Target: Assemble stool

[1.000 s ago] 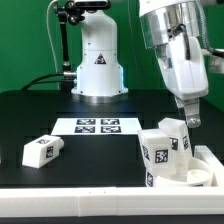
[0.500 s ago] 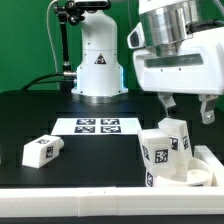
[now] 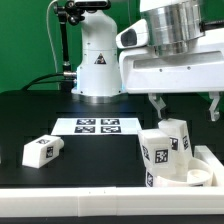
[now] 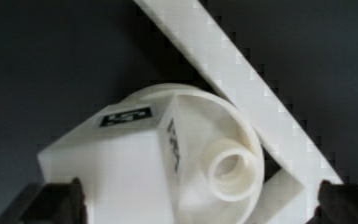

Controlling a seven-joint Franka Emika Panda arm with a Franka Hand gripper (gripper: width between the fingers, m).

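The stool seat (image 3: pixel 178 176), a round white disc, lies at the exterior view's right front with two tagged block legs (image 3: pixel 158 152) standing up on it. My gripper (image 3: pixel 186 107) hangs open above them, with one finger on each side and nothing between the fingers. In the wrist view the seat (image 4: pixel 176 150) and a round socket (image 4: pixel 229 172) fill the space under the gripper (image 4: pixel 202 208). Both dark fingertips (image 4: pixel 55 200) stand wide apart at the edges. A loose tagged leg (image 3: pixel 42 150) lies on the black table at the exterior view's left.
The marker board (image 3: pixel 98 126) lies flat in the middle of the table. The white robot base (image 3: pixel 97 60) stands behind it. A white angled rail (image 3: pixel 207 160) borders the seat on the right; it also crosses the wrist view (image 4: pixel 220 65).
The gripper has turned about its vertical axis above the seat. Its fingers now stand side by side across the exterior view, wide apart. The parts have not moved.
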